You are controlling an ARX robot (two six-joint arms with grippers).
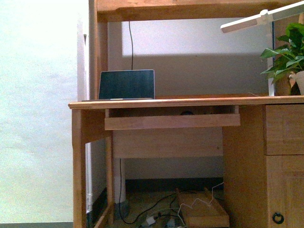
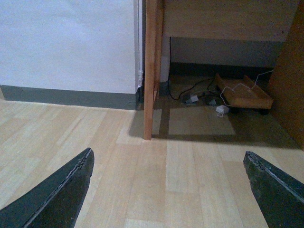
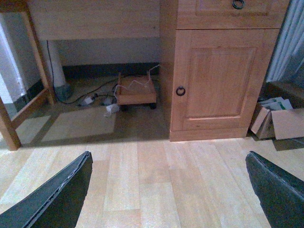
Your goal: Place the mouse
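In the front view the mouse (image 1: 187,113) sits on the pull-out shelf (image 1: 172,121) under the bench (image 1: 190,101), just right of the shelf's middle. Only its dark domed top shows in the gap between the benchtop and the shelf's front board. Neither arm appears in this view.

On the benchtop, at about ten o'clock from the mouse, a laptop (image 1: 126,84) stands open with a dark screen. Well apart at two o'clock, a leafy plant (image 1: 287,54) stands at the bench's right end, with a white lamp (image 1: 260,18) head above it. At four o'clock from the mouse is a cupboard door (image 1: 285,190) with a dark ring handle (image 1: 278,218). At six o'clock, under the bench, a low wooden trolley (image 1: 204,213) rests on the floor (image 1: 137,202) among loose cables (image 1: 156,209).

The left pincer (image 2: 167,154) is spread wide, with only bare plank floor between its dark fingers (image 2: 61,190); it holds nothing. Its camera faces the bench's left leg (image 2: 151,71).

The right pincer (image 3: 167,154) is likewise spread wide and holds nothing. Its camera faces the cupboard door, with cardboard boxes (image 3: 278,118) on the floor beside it.
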